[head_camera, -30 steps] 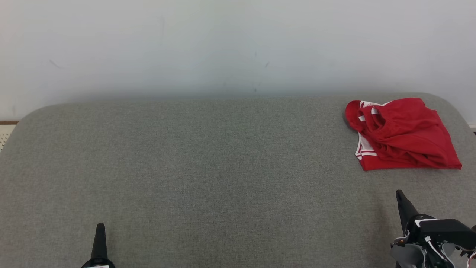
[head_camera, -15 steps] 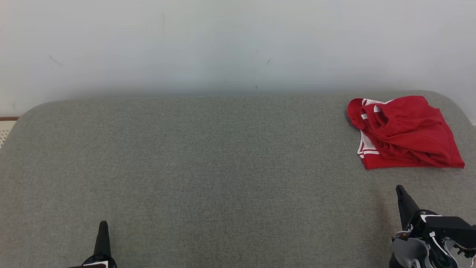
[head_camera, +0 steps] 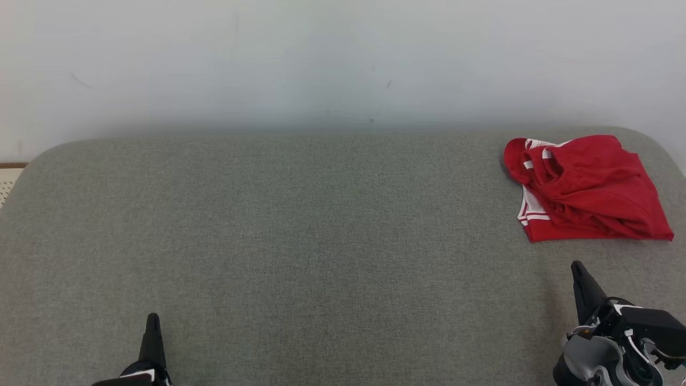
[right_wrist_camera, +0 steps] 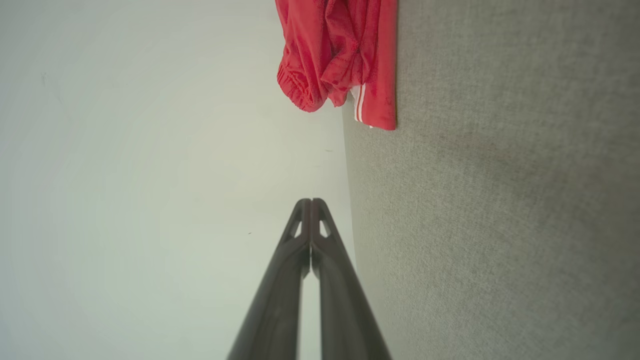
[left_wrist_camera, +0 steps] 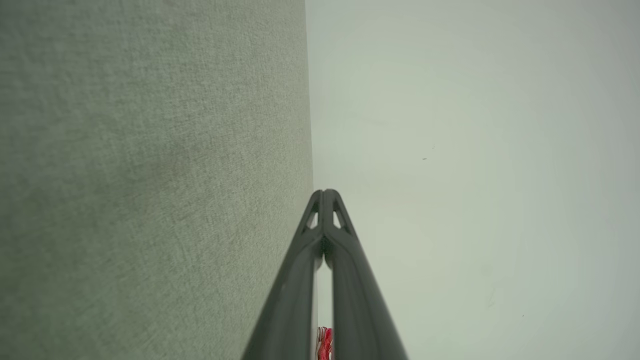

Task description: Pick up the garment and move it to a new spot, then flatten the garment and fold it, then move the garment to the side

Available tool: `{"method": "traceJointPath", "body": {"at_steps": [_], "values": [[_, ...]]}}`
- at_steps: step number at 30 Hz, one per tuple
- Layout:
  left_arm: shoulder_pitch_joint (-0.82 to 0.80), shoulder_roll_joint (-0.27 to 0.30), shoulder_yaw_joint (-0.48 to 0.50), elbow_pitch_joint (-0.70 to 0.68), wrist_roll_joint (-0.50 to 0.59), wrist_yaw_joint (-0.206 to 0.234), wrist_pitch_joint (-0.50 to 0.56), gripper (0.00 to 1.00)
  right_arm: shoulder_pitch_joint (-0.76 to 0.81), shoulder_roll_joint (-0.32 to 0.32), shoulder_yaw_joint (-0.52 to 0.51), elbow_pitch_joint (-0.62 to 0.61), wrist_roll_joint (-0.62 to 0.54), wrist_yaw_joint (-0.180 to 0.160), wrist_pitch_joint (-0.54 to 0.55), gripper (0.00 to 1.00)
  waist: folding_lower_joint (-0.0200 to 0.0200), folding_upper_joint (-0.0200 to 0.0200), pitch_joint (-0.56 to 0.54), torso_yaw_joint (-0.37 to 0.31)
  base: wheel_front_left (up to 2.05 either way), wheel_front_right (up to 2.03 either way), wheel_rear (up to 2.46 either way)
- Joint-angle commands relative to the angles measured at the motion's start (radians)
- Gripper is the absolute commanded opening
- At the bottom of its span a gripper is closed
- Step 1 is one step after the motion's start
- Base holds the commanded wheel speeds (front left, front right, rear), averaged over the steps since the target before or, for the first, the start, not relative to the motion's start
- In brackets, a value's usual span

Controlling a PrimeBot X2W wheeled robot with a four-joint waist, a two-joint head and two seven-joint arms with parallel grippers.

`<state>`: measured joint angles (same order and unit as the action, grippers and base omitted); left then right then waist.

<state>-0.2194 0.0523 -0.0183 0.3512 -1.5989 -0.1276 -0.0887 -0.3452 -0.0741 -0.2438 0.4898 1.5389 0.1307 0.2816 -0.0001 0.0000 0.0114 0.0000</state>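
The garment point(head_camera: 587, 187) is a red piece with white stripes, lying crumpled at the far right of the grey fabric surface point(head_camera: 300, 241). In the right wrist view the garment point(right_wrist_camera: 340, 55) lies ahead of the fingers, at the surface's far edge. My right gripper point(head_camera: 578, 267) hovers shut at the lower right, a short way in front of the garment, with nothing in it. Its tips point(right_wrist_camera: 311, 201) press together. My left gripper point(head_camera: 153, 317) is shut and holds nothing at the lower left, far from the garment. A red sliver of garment point(left_wrist_camera: 325, 344) peeks between the left fingers.
A pale wall point(head_camera: 321, 64) rises right behind the grey surface. The surface's rounded corners curve away at the far left and far right. A strip of floor point(head_camera: 8, 179) shows beyond the left edge.
The head camera has tilted slightly, shifting the whole picture. Both grippers sit a little higher in the view than a second ago and stay shut. The garment lies as before.
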Motion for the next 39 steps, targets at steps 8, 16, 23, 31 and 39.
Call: {"method": "traceJointPath", "body": {"at_steps": [8, 16, 23, 31, 39], "values": [[-0.015, -0.004, -0.002, 0.010, -0.033, -0.005, 0.005, 0.00, -0.012, 0.003, -0.007, 0.009, 0.029, 0.000, 0.009, 0.00, 0.0001, 0.0000, 0.003, 0.001, 0.00, 0.00, 0.00], [-0.015, -0.004, -0.002, 0.010, -0.033, -0.005, 0.005, 0.00, -0.012, 0.003, -0.006, 0.008, 0.030, 0.000, 0.008, 0.00, 0.0001, 0.0000, 0.003, 0.001, 0.00, 0.00, 0.00], [-0.015, -0.004, -0.002, 0.010, -0.034, -0.005, 0.005, 0.00, -0.012, 0.002, -0.005, 0.008, 0.030, 0.000, 0.008, 0.00, 0.0001, 0.0000, 0.003, 0.001, 0.00, 0.00, 0.00], [-0.014, -0.004, -0.002, 0.010, -0.034, -0.006, 0.005, 0.00, -0.012, 0.002, -0.005, 0.008, 0.030, 0.000, 0.008, 0.00, 0.0001, 0.0000, 0.003, 0.001, 0.00, 0.00, 0.00], [-0.014, -0.004, -0.002, 0.010, -0.034, -0.006, 0.005, 0.00, -0.012, 0.002, -0.005, 0.008, 0.030, 0.000, 0.007, 0.00, 0.0001, 0.0000, 0.003, 0.001, 0.00, 0.00, 0.00]]}}
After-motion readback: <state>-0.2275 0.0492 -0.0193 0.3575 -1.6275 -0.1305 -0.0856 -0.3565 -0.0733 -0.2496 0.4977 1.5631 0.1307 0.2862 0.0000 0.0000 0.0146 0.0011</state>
